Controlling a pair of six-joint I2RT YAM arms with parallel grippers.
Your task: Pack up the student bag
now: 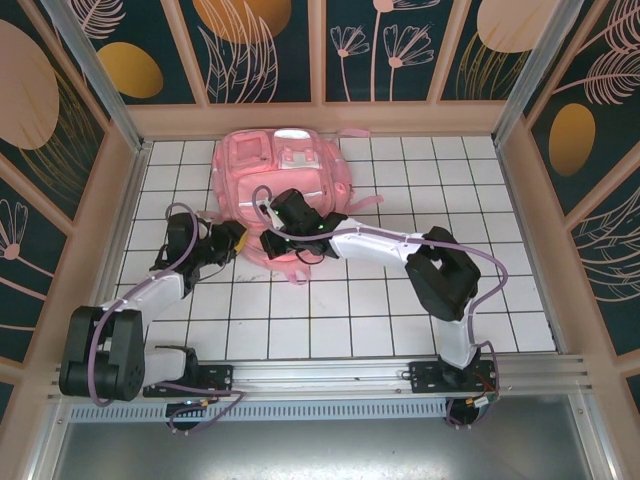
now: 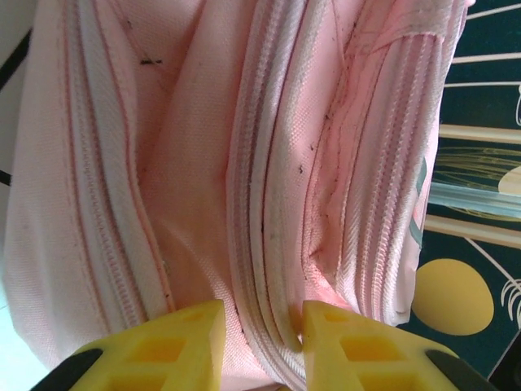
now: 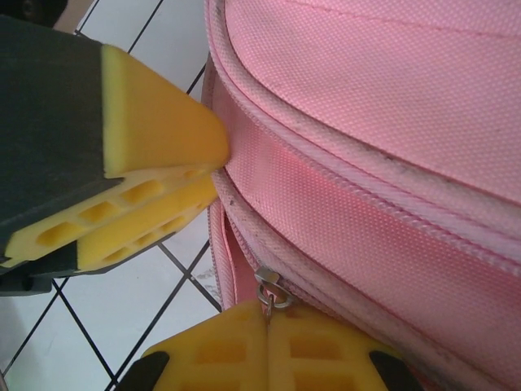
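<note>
Currently my left fingers [image 2: 175, 346] pinch the student bag [image 1: 285, 165] at seven o'clock. My right fingers [image 3: 224, 354] clamp its zipper pull [image 3: 273, 292]; contents hidden.

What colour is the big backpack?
The backpack is pink, with a white stripe. The top view shows it best.

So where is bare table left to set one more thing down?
Free: the far tiles right of the student bag, up to the right wall, and the near middle tiles between left arm and right arm. Crowded: the bag's near edge, where left gripper and right gripper meet.
</note>
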